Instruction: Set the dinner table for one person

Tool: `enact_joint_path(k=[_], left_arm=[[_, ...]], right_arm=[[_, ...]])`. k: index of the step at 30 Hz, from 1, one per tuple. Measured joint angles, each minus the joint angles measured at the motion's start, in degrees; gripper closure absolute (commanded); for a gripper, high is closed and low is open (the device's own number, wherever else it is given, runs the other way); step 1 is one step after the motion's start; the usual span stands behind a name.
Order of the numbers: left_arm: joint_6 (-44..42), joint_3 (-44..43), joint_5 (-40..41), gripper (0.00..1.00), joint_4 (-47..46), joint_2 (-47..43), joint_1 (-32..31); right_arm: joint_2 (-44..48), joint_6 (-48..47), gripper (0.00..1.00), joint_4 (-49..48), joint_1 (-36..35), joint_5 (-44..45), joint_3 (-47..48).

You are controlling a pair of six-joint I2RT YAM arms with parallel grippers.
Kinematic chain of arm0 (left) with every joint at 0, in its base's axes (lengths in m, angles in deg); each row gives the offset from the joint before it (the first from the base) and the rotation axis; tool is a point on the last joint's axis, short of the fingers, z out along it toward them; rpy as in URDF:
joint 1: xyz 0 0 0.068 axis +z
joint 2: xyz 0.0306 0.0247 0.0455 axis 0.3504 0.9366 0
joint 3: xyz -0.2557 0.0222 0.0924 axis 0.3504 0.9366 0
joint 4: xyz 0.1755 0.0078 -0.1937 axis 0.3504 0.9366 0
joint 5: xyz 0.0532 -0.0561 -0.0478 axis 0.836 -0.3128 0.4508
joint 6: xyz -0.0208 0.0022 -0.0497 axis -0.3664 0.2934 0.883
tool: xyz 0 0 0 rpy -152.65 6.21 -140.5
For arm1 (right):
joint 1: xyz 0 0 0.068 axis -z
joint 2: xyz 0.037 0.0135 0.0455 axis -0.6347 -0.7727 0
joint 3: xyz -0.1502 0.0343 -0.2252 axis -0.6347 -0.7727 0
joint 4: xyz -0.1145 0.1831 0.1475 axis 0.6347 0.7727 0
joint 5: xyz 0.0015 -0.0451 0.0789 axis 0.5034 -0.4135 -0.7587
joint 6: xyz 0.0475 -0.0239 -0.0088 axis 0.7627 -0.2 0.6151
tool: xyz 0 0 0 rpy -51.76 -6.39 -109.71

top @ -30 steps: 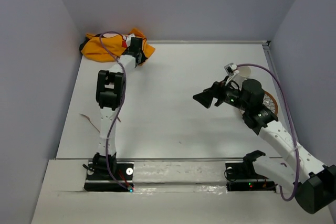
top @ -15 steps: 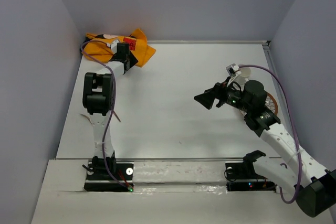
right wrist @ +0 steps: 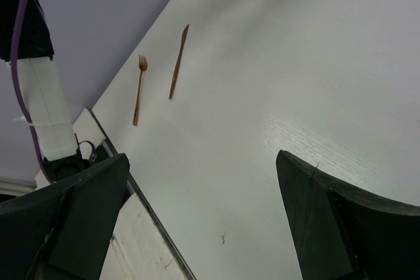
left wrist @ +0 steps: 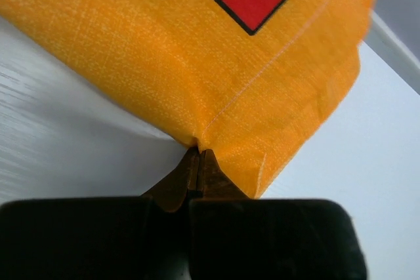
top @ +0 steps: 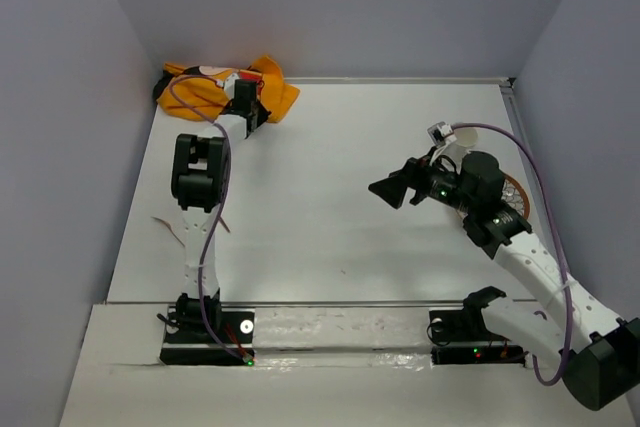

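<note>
Left fingers (left wrist: 199,165) are pressed together on a pinched fold at the hemmed lower edge of the orange cloth (left wrist: 197,57); in the left wrist view the fabric puckers into the nip and fans upward from it, with red blocks outlined in black near the top of the frame. In the overhead view the cloth is bunched in the upper left of the frame, at the far left corner of the desk (top: 350,237) against the wall, and the left arm reaches up to it from its base at the bottom left. Part of the cloth hangs lifted off the white surface at the nip. Right fingers (top: 385,194) are spread wide and hold nothing, hovering over the right middle of the desk and pointing left. The right wrist view shows bare white surface between the two dark fingers. A wooden fork (right wrist: 138,93) and a wooden knife (right wrist: 178,63) lie side by side, apart from each other, in the upper left of that view near the desk's left edge. A round patterned item (top: 516,190) sits at the right edge, mostly hidden by the right arm; cannot tell what it is.
</note>
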Motion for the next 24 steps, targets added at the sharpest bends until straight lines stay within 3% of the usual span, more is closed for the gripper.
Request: enact_joint_path(k=[3,6,12,15,18,19,21,24], left_arm=[[1.64,9.44,-1.29,1.0,-7.1,-4.2,-1.11],[5.14,25.2,-2.32,1.0,-14.93,-13.42,-4.42],[14.62,54.05,-3.85,1.0,-32.96,-28.79,-17.64],[18.67,61.86,-3.48,1.0,-39.91,-30.84,-24.33],[22.73,67.71,-1.66,0.63,-45.18,-31.95,-31.41],[24.63,69.09,-0.9,0.43,-47.19,-32.26,-34.51],[25.38,70.62,-0.66,0.24,-49.55,-33.03,-38.05],[26.45,74.1,0.68,0.21,-51.34,-37.88,-40.13]], right_arm=[[-1.14,-0.28,0.0,0.28,0.0,0.61,0.0],[-2.86,-0.68,0.02,0.44,0.0,1.9,0.04],[-10.27,-2.27,0.16,1.38,0.0,6.75,2.62],[-15.39,-3.21,0.22,1.42,0.0,9.35,4.85],[-21.97,-4.2,0.31,2.29,0.02,12.33,7.91],[-23.39,-4.61,0.34,2.45,0.02,13.11,8.46],[-27.58,-5.22,0.39,3.32,0.37,15.74,10.21],[-32.2,-5.79,0.43,4.26,1.42,18.49,12.63]])
